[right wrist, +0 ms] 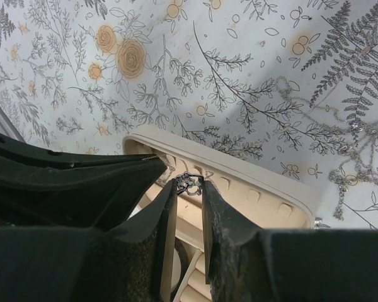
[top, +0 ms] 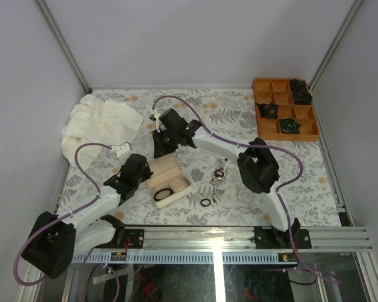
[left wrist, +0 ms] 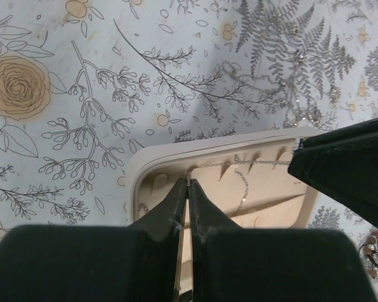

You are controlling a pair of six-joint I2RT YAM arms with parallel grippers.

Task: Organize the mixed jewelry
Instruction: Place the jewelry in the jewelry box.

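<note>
The beige jewelry box (top: 166, 168) lies open between both grippers. My left gripper (top: 145, 171) is shut on a thin silvery chain (left wrist: 239, 165) that runs along the hooks inside the box lid (left wrist: 176, 148); the pinch shows in the left wrist view (left wrist: 188, 184). My right gripper (top: 160, 145) is shut on a bunched part of the chain just over the lid's rim (right wrist: 239, 165). A black bangle (top: 162, 194) lies in the box base. A black ring (top: 205, 202) and a small pile of mixed jewelry (top: 219, 175) lie on the table.
A silvery beaded necklace (right wrist: 356, 148) sprawls on the floral tablecloth beside the box. An orange compartment tray (top: 264, 94) with dark rosettes stands at the back right. A crumpled white cloth (top: 97, 123) lies at the back left.
</note>
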